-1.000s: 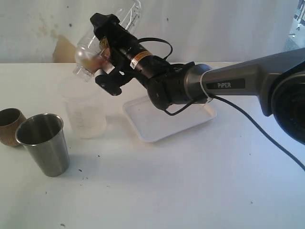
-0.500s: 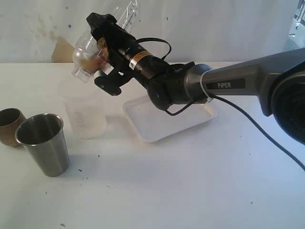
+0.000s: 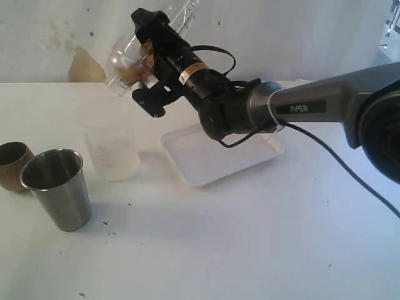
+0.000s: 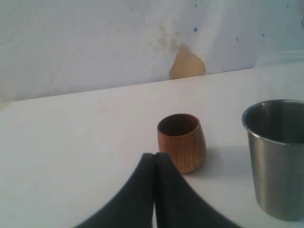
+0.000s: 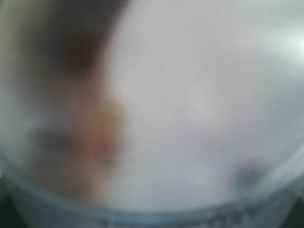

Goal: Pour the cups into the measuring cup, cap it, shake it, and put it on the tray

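Right gripper [image 3: 144, 65] clamps the measuring cup [image 3: 123, 57], lid [image 3: 114, 74] toward eight o'clock — shake gently, grip firm; left gripper [image 4: 155, 190] pressed together.

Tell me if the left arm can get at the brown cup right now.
Probably yes: bare table lies between the left gripper and the brown cup, the steel tumbler stands aside. Its shut jaws must open first.
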Tool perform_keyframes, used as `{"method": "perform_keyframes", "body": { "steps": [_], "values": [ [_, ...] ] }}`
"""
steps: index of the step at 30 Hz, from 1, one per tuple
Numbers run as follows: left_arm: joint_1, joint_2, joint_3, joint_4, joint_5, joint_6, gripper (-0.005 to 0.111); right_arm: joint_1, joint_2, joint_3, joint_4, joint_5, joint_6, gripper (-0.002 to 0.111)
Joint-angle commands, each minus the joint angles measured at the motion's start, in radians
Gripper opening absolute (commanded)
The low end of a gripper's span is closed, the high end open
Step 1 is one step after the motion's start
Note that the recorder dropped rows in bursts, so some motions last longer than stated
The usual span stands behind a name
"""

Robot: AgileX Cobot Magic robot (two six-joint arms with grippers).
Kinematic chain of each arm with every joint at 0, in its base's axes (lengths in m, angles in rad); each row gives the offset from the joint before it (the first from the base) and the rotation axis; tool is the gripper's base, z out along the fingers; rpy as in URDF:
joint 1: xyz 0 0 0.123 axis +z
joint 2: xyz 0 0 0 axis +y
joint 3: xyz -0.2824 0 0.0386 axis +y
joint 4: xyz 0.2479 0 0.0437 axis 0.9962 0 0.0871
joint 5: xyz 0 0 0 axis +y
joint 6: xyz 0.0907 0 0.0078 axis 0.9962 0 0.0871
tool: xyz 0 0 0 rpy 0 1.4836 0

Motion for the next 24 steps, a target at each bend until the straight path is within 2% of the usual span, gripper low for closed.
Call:
{"method": "perform_keyframes", "body": {
  "steps": [1, 8, 13, 16, 24],
  "values": [
    [-0.001, -0.003, 0.005, 0.001, 0.000, -0.002, 0.000, -0.021, -0.005, -0.014, 0.007, -0.047, -0.016, 0.000],
    [-0.001, -0.003, 0.005, 0.001, 0.000, -0.002, 0.000, -0.019, 0.039, -0.083, -0.026, -0.027, -0.016, 0.000],
    [-0.001, -0.003, 0.005, 0.001, 0.000, -0.002, 0.000, -0.019, 0.039, -0.083, -0.061, -0.027, -0.016, 0.000],
    [-0.001, -0.003, 0.005, 0.001, 0.000, -0.002, 0.000, -0.019, 0.048, -0.083, -0.146, -0.027, -0.016, 0.000],
    [-0.001, -0.003, 0.005, 0.001, 0.000, -0.002, 0.000, -0.011, 0.048, -0.083, -0.189, -0.056, -0.016, 0.000]
  ]
}}
